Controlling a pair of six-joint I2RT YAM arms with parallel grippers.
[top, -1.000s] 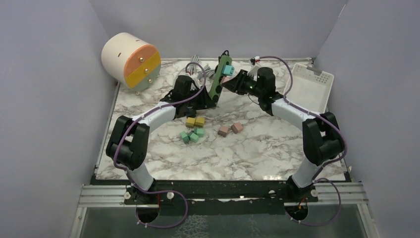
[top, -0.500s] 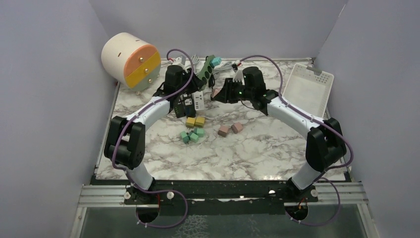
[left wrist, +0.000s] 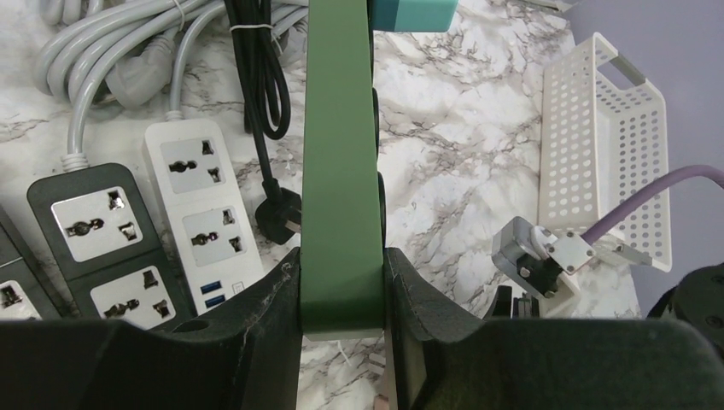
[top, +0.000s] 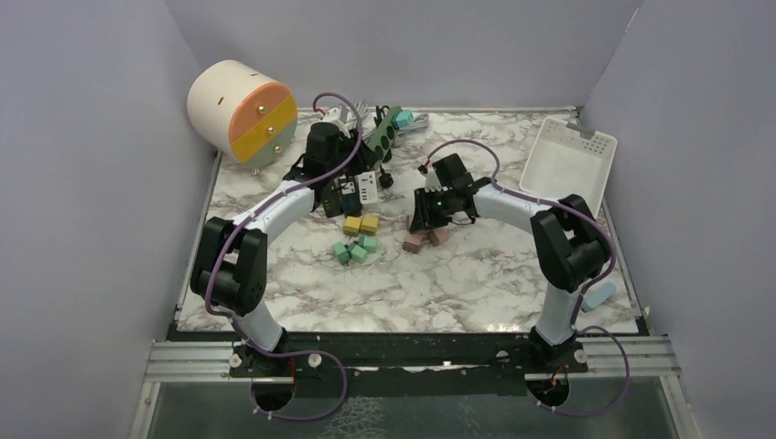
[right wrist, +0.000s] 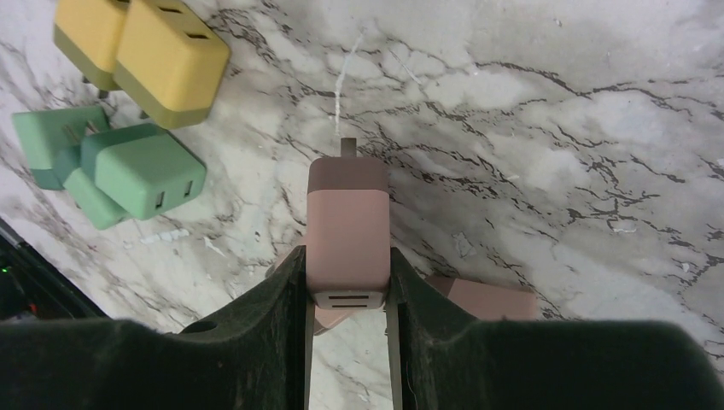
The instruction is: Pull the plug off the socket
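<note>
Up close, the wrist views show the right gripper (right wrist: 347, 260) squeezing the pink plug (right wrist: 347, 218), arm bent low mid-table, and the left gripper (left wrist: 341, 269) clamping the green power strip (left wrist: 340, 145) toward 12 o'clock.

Light was bright and even from above, with soft, faint shadows. All 3 views looked pretty sharp.

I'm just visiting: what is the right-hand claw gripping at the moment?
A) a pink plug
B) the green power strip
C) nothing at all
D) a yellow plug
A: the right wrist view shows the pink plug clamped in the right gripper, while the left gripper holds the green power strip.
</note>
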